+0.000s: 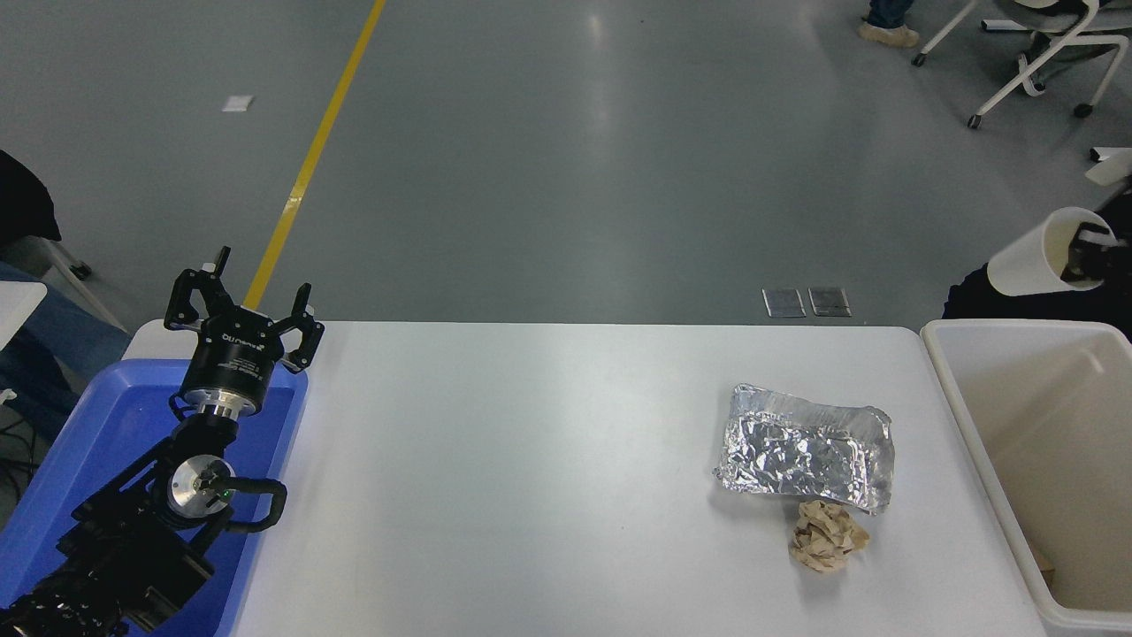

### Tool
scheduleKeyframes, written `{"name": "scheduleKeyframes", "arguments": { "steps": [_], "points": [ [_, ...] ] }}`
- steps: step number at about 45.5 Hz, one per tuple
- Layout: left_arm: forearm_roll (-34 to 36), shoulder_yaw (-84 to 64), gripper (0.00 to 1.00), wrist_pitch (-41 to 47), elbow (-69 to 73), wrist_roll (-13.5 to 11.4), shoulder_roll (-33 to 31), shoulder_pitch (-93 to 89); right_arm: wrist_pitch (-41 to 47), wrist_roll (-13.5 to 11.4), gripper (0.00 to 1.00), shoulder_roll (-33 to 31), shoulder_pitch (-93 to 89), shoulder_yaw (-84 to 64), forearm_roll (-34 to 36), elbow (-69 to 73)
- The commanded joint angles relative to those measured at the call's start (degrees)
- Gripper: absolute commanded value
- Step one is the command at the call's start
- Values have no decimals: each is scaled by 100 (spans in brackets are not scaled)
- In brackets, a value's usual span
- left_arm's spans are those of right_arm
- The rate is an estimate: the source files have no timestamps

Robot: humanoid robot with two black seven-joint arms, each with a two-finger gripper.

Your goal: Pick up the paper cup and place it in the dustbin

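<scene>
The right tool (1095,252), clenched on the tilted paper cup (1030,263), hangs beyond the dustbin (951,372) at the desk's right edge, needing to come over its opening before release

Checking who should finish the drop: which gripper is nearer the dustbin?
Right. The right gripper holds the paper cup above the dustbin's far end; the left gripper sits across the table over the blue tray.
</scene>
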Motion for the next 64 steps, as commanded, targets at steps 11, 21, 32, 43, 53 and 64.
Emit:
{"name": "scheduleKeyframes", "arguments": {
  "steps": [11,21,32,43,53,64],
  "points": [
    [1,0,98,-2,-1,0,0,0,-1205,-323,0,638,-1892,280,1044,-1503],
    [1,0,98,-2,-1,0,0,0,-1742,-1150,0,717,-2463,429,2063,-1503],
    [1,0,98,-2,-1,0,0,0,-1918,-1185,0,823,-3026,930,2178,-1503],
    [1,0,98,-2,-1,0,0,0,-1962,-1185,0,875,-3123,957,2187,-1494],
    [1,0,98,-2,-1,0,0,0,-2084,-1168,72,902,-3079,957,2187,-1494],
    [1,0,98,-2,-1,0,0,0,-2120,-1168,100,946,-2991,957,2187,-1397]
  ]
}}
